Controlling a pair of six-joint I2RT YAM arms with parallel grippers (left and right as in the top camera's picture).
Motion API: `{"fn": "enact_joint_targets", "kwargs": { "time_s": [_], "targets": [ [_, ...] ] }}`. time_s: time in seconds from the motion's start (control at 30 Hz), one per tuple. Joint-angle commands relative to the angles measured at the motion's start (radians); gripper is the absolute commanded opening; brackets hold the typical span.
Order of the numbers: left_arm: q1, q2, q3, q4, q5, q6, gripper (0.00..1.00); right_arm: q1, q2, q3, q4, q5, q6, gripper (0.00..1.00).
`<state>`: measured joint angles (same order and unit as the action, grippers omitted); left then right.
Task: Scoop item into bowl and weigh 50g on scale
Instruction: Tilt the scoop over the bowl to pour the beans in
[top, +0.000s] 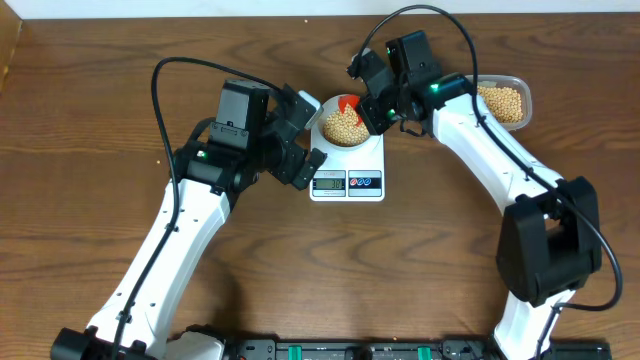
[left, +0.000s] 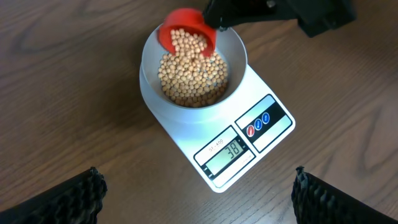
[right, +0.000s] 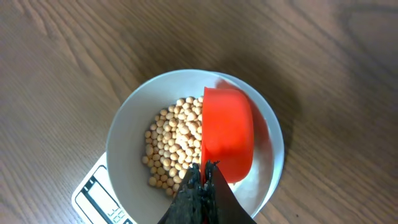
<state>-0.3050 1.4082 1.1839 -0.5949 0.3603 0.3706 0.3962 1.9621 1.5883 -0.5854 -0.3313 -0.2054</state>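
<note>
The pale bowl (top: 322, 128) stands on the white scale (top: 375, 160) and holds a heap of tan beans (top: 342, 126). My right gripper (top: 372, 112) is shut on the handle of a red scoop (top: 348, 103). The scoop is tipped over the bowl's far side. In the right wrist view the scoop (right: 227, 130) lies on its side inside the bowl (right: 121, 137), next to the beans (right: 174, 143). In the left wrist view beans spill from the scoop (left: 180, 31) onto the heap (left: 193, 78), and the display (left: 231, 149) reads 38. My left gripper (left: 198, 186) hangs open just left of the scale, holding nothing.
A clear plastic tub (top: 524, 100) with more beans sits at the back right, behind the right arm. The left arm reaches in from the front left, the right arm from the front right. Bare wooden tabletop (top: 420, 260) lies in front of the scale.
</note>
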Motion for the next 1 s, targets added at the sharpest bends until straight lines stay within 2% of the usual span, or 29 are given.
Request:
{"fn": "enact_joint_targets", "kwargs": {
  "time_s": [0.0, 0.97],
  "targets": [
    [0.000, 0.008, -0.002, -0.002, -0.006, 0.002, 0.98, 0.008, -0.075, 0.003, -0.006, 0.012, -0.021, 0.01],
    [0.000, 0.008, -0.002, -0.002, -0.006, 0.002, 0.98, 0.058, -0.112, 0.003, -0.040, 0.121, -0.039, 0.01]
  ]
}}
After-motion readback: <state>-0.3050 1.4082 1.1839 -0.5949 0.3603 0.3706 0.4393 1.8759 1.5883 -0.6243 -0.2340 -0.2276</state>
